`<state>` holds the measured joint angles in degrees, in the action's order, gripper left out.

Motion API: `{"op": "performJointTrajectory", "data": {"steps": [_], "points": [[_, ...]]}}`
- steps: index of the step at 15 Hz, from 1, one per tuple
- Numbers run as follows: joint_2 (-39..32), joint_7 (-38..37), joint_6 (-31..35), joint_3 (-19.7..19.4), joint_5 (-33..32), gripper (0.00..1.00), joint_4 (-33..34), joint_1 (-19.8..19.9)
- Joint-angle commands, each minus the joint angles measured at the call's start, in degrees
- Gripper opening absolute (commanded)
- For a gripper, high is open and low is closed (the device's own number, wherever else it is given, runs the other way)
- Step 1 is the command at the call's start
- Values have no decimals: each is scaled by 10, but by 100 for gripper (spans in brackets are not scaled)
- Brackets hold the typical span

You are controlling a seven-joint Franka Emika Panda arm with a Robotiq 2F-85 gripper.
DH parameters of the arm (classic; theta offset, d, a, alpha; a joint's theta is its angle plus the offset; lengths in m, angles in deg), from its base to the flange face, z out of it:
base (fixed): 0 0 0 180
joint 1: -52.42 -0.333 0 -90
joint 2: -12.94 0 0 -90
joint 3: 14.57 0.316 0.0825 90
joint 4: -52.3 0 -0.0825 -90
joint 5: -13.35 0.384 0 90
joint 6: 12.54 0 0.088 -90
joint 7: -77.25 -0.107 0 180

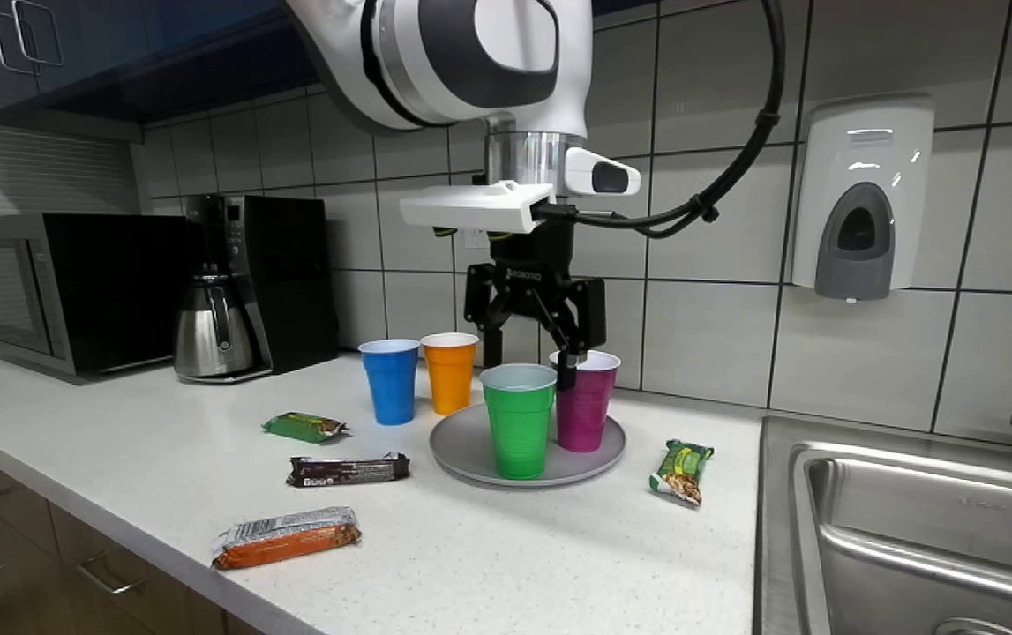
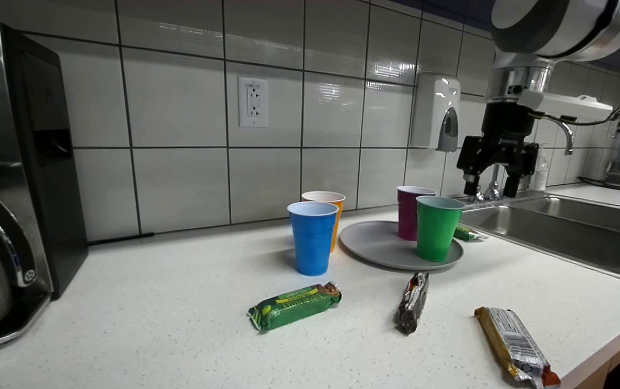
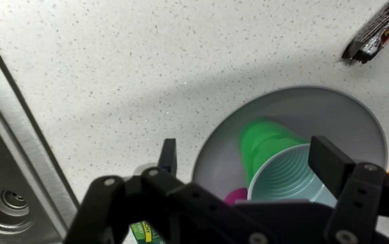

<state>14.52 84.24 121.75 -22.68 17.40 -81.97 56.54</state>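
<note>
While a wall (image 1: pixel 708 344) of pale tiles rises behind it, a white, speckled surface (image 1: pixel 550 547) runs along the room, with dark cupboards (image 1: pixel 91 53) overhead and wooden drawers (image 1: pixel 153 600) below. A robot arm (image 1: pixel 470 62), mostly white, reaches in from above. A steel sink (image 1: pixel 779 529) is set into the surface; well apart from it stand a microwave (image 1: pixel 117 282) and a black coffee maker (image 1: pixel 285 282) holding a steel jug (image 1: pixel 214 326). A soap dispenser (image 1: pixel 867 194) hangs on the wall near the sink. A round grey plate (image 2: pixel 374 246) lies flat on the surface, carrying a green cup (image 1: pixel 519 432) and a purple cup (image 1: pixel 585 410), both upright. The jaws are spread wide and unclasped near these two; whether they touch either, I cannot tell. Near the plate, a blue cup (image 1: pixel 393 384) and an orange cup (image 1: pixel 451 379) stand upright. Smallest are the wrapped bars: orange-and-silver (image 1: pixel 287 536), dark brown (image 1: pixel 348 470) and two green (image 1: pixel 303 427) (image 1: pixel 682 472), one of them between plate and sink.
</note>
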Motion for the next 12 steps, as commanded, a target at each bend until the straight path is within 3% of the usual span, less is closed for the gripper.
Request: {"op": "performJointTrajectory", "data": {"steps": [1, 12], "points": [[-19, 19, 10, 4, 11, 100, 15, 10], [-75, 15, 14, 13, 9, 100, 69, 9]]}}
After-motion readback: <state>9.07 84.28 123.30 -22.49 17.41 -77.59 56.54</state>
